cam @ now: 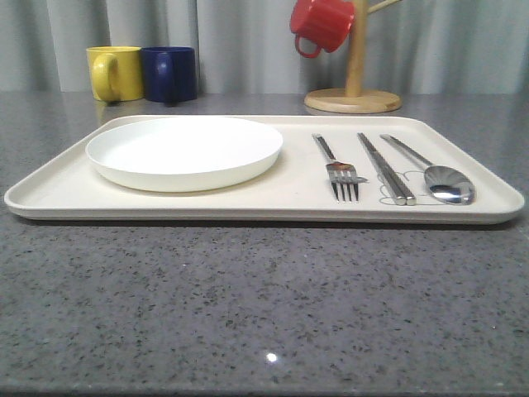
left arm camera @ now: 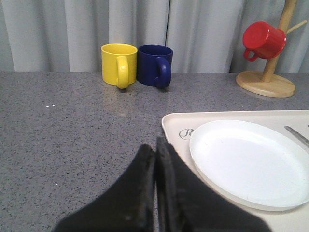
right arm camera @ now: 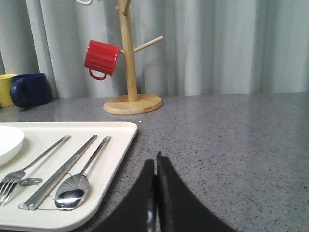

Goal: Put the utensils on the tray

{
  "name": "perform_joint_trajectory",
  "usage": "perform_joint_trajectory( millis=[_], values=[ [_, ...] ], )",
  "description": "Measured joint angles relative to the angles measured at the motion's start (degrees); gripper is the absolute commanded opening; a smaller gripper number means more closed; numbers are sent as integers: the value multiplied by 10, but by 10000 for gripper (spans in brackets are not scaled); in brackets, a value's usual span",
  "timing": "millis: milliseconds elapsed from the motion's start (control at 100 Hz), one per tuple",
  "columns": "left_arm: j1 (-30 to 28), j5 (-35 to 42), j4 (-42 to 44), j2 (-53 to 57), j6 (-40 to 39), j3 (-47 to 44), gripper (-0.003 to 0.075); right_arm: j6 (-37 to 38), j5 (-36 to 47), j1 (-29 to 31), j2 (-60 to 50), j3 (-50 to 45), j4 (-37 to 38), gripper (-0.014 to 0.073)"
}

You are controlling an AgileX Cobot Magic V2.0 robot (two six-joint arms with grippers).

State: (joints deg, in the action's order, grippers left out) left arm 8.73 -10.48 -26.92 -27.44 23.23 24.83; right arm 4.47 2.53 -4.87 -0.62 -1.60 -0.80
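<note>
The cream tray (cam: 273,207) lies across the middle of the grey table. On its left half rests the round white plate (cam: 183,150). Its right half carries the fork (cam: 340,169), the metal chopsticks (cam: 385,168) and the spoon (cam: 436,175), side by side. My left gripper (left arm camera: 155,145) is shut with nothing in it, just off the tray's left edge (left arm camera: 169,133), beside the plate (left arm camera: 248,162). My right gripper (right arm camera: 155,162) is shut and empty too, over bare table to the right of the tray (right arm camera: 116,159), near the spoon (right arm camera: 77,186), chopsticks (right arm camera: 60,174) and fork (right arm camera: 24,171).
A yellow mug (cam: 116,73) and a blue mug (cam: 169,73) stand at the back left against the grey curtain. A wooden mug stand (cam: 354,98) at the back right carries a red mug (cam: 322,25). Bare table lies in front of the tray.
</note>
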Motion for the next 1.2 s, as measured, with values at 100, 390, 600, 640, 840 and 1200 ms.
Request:
perform_joint_trajectory(
  millis=[100,390,600,640,840,1200],
  values=[
    [0,0,0,0,0,0,-17,0,0,0,0,0,0,-68],
    [0,0,0,0,0,0,-17,0,0,0,0,0,0,-68],
    [0,0,0,0,0,0,-17,0,1,0,0,0,0,-68],
    [0,0,0,0,0,0,-17,0,1,0,0,0,0,-68],
    [0,0,0,0,0,0,-17,0,1,0,0,0,0,-68],
    [0,15,27,0,-2,0,-17,0,1,0,0,0,0,-68]
  ],
)
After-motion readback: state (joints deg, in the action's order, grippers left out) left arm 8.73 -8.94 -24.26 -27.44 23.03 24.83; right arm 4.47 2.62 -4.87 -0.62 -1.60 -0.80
